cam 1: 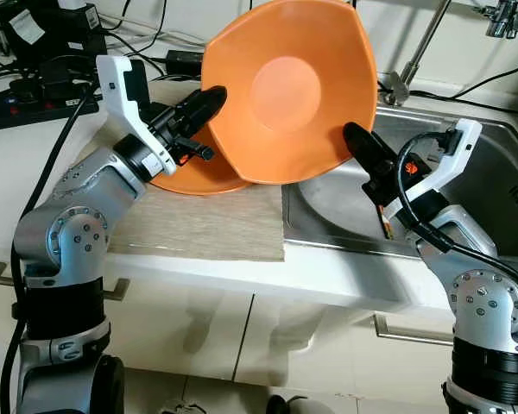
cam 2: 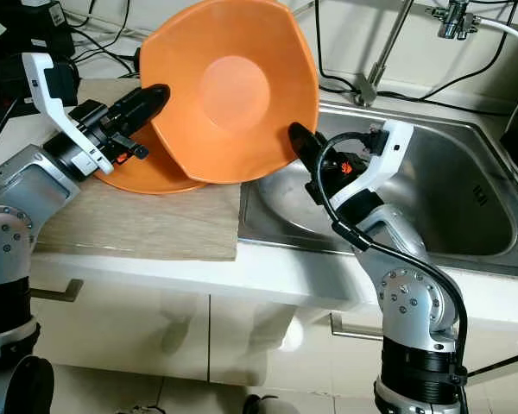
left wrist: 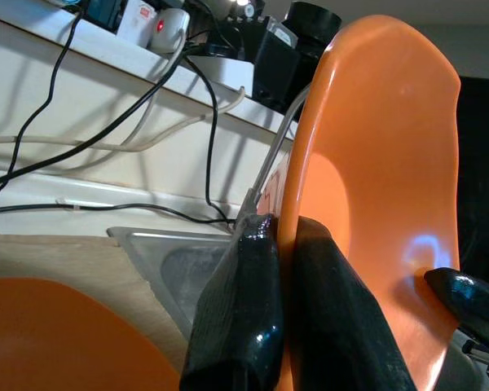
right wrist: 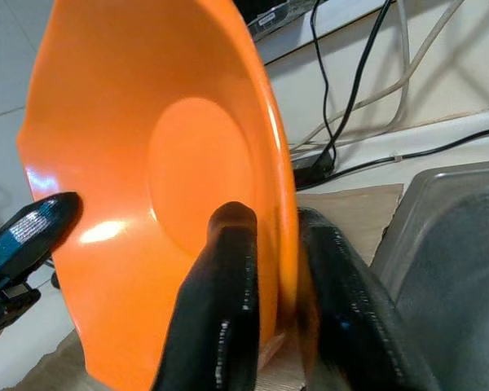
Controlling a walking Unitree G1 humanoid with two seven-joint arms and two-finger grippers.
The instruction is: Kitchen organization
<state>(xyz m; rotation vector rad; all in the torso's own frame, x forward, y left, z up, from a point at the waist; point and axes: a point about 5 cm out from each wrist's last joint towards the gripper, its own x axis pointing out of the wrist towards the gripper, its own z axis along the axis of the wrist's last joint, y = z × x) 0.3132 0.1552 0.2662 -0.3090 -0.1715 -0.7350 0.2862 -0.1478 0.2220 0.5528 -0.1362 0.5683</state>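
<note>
An orange plate [cam 1: 285,86] stands tilted on edge in the air over the seam between counter and sink. My left gripper [cam 1: 214,97] is shut on its left rim, with the fingers [left wrist: 253,309] pinching the edge. My right gripper [cam 1: 356,138] is partly open around the lower right rim, one finger [right wrist: 224,277] on the plate's inner face and the other behind it. A second orange plate [cam 1: 194,179] lies flat on the wooden mat [cam 1: 207,228], under and behind the held one.
A steel sink [cam 1: 492,164] lies to the right, with a faucet base [cam 1: 395,88] behind it. Black cables and a power strip [cam 1: 34,108] crowd the back left of the counter. Cabinet fronts [cam 1: 242,345] are below the counter edge.
</note>
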